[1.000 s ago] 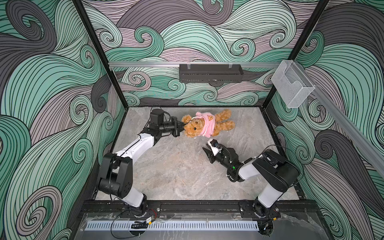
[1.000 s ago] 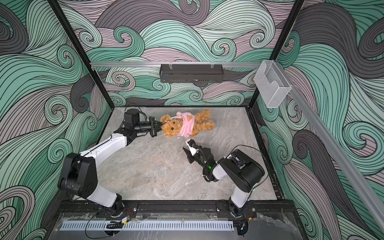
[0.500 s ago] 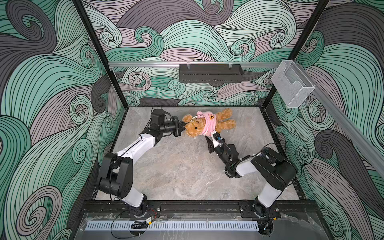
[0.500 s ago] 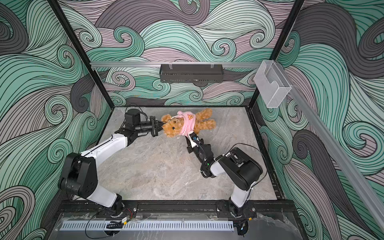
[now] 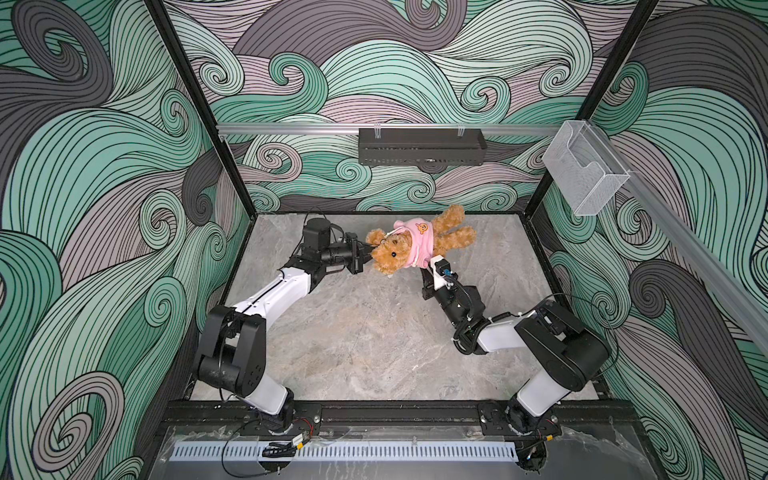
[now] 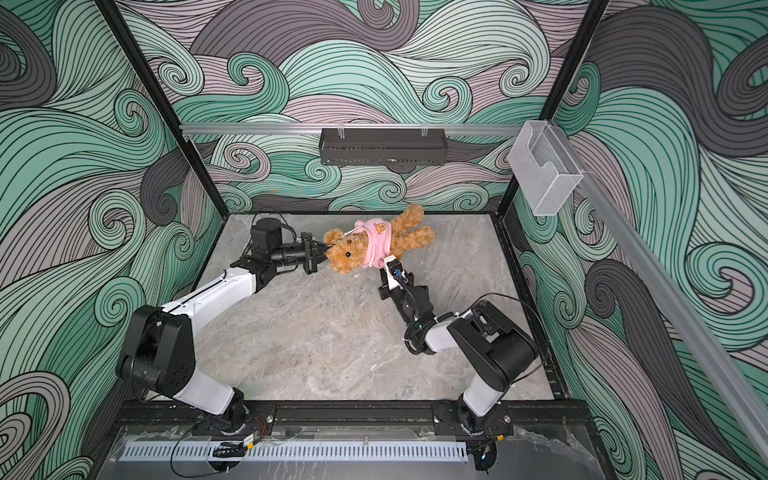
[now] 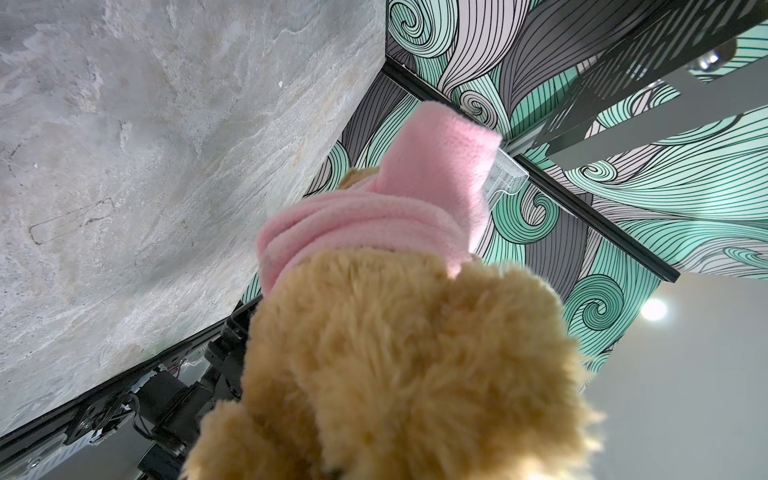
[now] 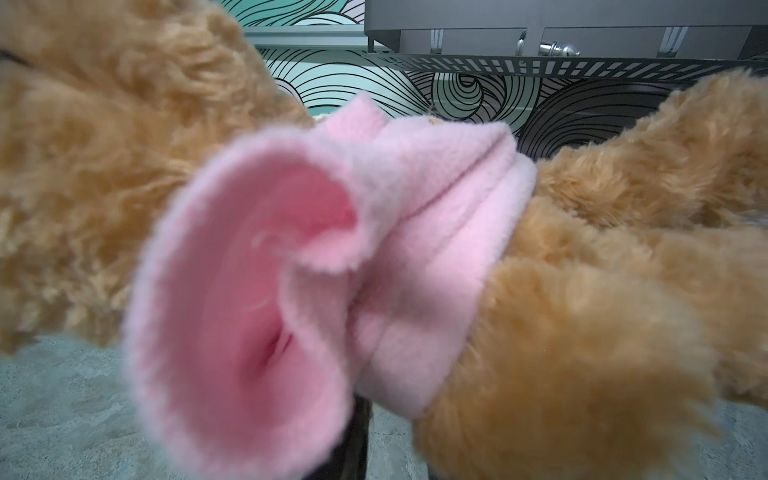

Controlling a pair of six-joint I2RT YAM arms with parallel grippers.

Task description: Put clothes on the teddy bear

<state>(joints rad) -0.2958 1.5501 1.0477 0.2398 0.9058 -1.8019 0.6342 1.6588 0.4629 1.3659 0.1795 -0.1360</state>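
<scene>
At upper centre of both top views, the left gripper [image 5: 365, 257] is clamped shut on the head of the teddy bear [image 5: 451, 237], which is stretched out near the rear wall above the marble-look tabletop [image 5: 365, 340]. The right gripper [image 5: 427, 266] meets a gaping sleeve [image 8: 249, 270] of the pink fleece hoodie [image 5: 420, 243], and its jaw spread is hidden. The step in hand looks like threading the bear's arm through that sleeve, so the next move calls for closing the right gripper on it. No lettering is readable, only an orange bear-face patch [image 5: 421, 227].

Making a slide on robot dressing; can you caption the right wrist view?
Close-up: the garment on the bear, its empty pink sleeve gaping at the camera, table below.
</scene>
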